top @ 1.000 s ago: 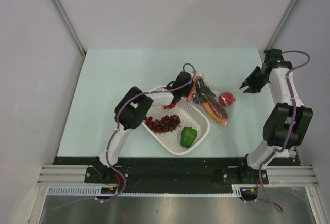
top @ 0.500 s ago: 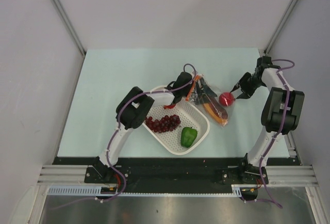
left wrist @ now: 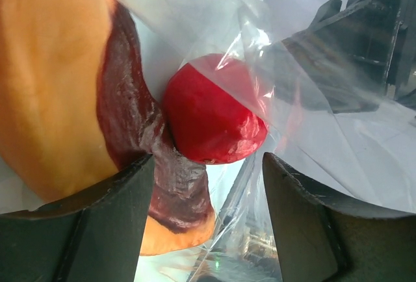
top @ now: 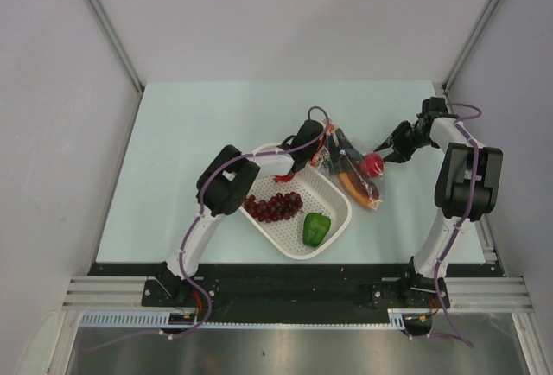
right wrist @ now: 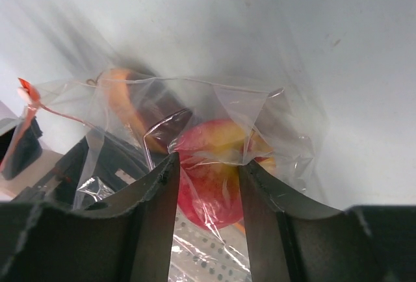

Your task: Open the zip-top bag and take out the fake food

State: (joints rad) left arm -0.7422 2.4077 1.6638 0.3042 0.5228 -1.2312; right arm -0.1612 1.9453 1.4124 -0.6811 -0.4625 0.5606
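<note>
**Position of parts.** The zip-top bag (top: 352,172) is lying on the surface (top: 199,124), just beside the far right rim of the white basket (top: 285,230). Its zipper strip (top: 327,142) is pointing toward the left arm. The grape bunch (top: 273,206) and green pepper (top: 316,228) are sitting in the basket. The red fruit (left wrist: 213,118) and the orange piece (left wrist: 55,80) are lying inside the bag, so removal is judged not yet complete.

**Left gripper.** The left gripper (left wrist: 207,160) is sitting at the zipper end with its jaws standing wide apart. Clear film is running between them, but whether either finger is pressing on it cannot be determined. This placement is judged to be anchoring or spreading the mouth, since the wrist view is looking down the length of the bag.

**Right gripper.** The right gripper (right wrist: 208,162) is hovering at the closed end. Its jaws are standing partly apart and straddling the film over the red fruit (no firm pinch is showing). The likely purpose is taking hold of that end so that the contents can be tipped toward the mouth.

**Caution.** Closing on the fruit rather than on the film alone is risking trapping it inside.
</note>
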